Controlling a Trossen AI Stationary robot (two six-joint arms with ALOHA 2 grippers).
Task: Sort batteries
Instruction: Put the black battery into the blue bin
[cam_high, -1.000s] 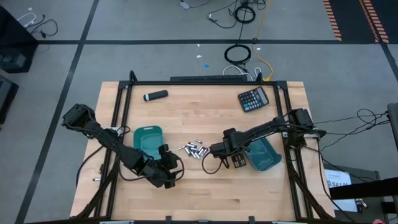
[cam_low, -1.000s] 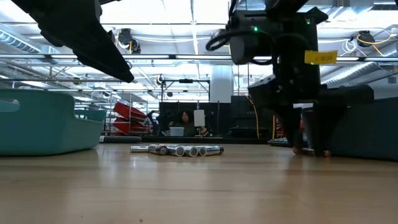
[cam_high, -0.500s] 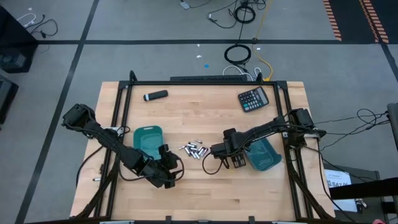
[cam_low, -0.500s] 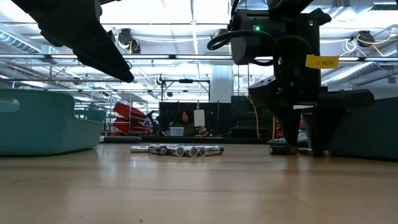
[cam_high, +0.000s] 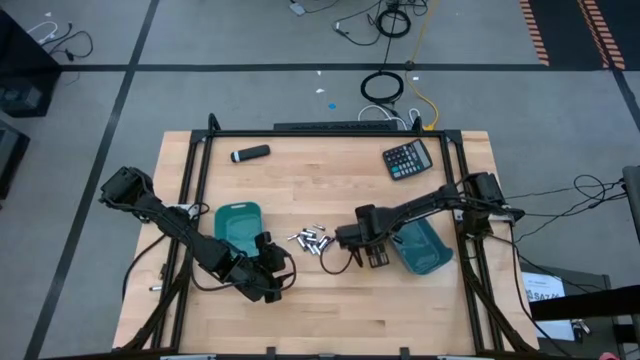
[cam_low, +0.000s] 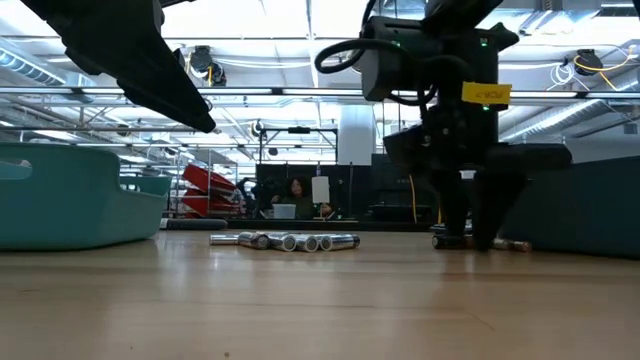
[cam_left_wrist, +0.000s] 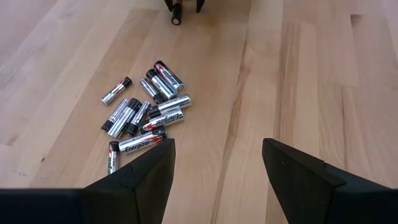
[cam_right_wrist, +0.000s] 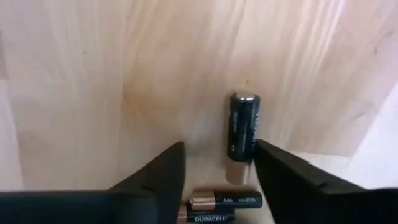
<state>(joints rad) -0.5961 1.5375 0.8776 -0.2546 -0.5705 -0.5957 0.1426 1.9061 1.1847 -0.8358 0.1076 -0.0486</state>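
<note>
On the wooden desk (cam_high: 330, 300), the silvery batteries (cam_high: 311, 240) lie between two teal bins; right gripper (cam_high: 362, 258) beside them, jaws spread over a dark battery (cam_right_wrist: 243, 132); left gripper (cam_high: 272, 262) near the left bin (cam_high: 238, 222), jaws spread.

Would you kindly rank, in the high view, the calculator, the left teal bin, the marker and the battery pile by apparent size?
1. Left teal bin.
2. Calculator.
3. Battery pile and marker look about alike; I would not rank them.
</note>
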